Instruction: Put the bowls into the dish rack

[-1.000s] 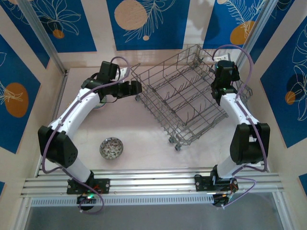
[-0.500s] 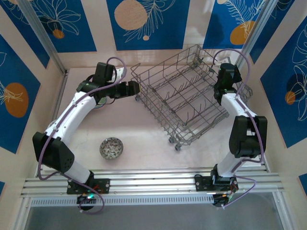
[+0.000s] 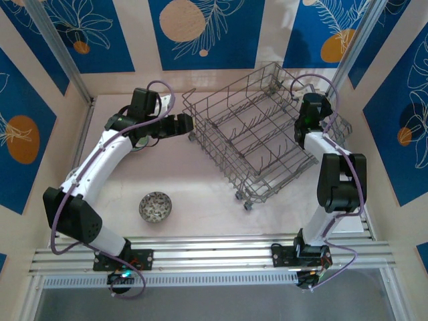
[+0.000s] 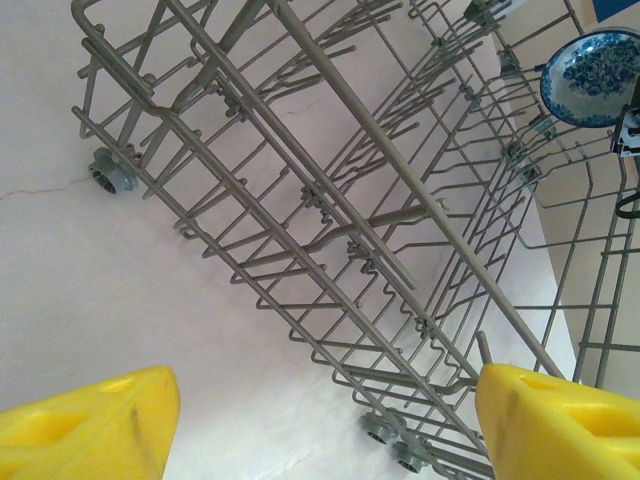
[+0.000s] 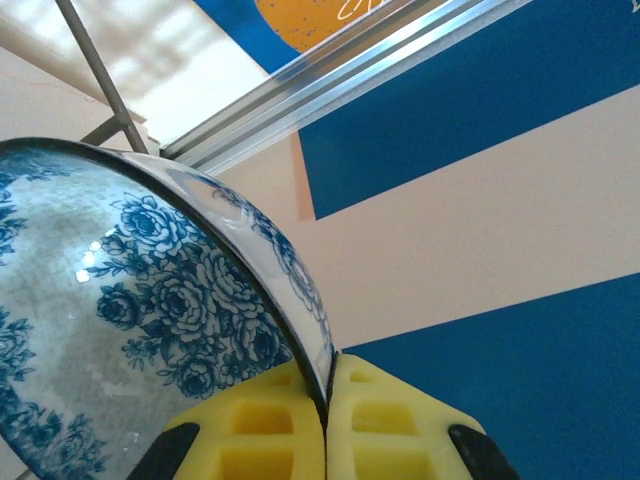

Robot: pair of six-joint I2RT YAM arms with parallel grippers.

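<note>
Looking from above, the rack point(image 3: 215, 152) sits askew on the far right part of the desk point(image 3: 200, 190), with no bowl in it that I can make out. A speckled bowl point(image 3: 155, 206) lies alone toward the near left corner. The rack stands on wheels, so a knock from either side would likely roll it and spoil the aim. The left claw point(image 3: 182, 124) hovers just beside the rack's left corner. The right arm point(image 3: 328, 150) reaches to its far right corner.

From the left wrist, the hazard is plain: this claw is close to the wires and could catch one if it drives forward. The left claw point(image 4: 320, 430) gapes wide, its yellow fingers point(image 4: 95, 425) well apart, holding nothing and touching nothing. The rack's tines point(image 4: 330, 215) and a wheel point(image 4: 110, 170) lie below it. Past the rack's far side, a blue bowl point(image 4: 592, 75) shows through the wires, off the desk.

From the right wrist, the grip looks thin. The bowl could swing or slip if its edge strikes a tine on the way in, and ceramic may chip. The right claw point(image 5: 327, 420) is clamped on the blue bowl point(image 5: 130, 290). Its pads point(image 5: 250, 435) pinch only the rim, one inside and one outside.
</note>
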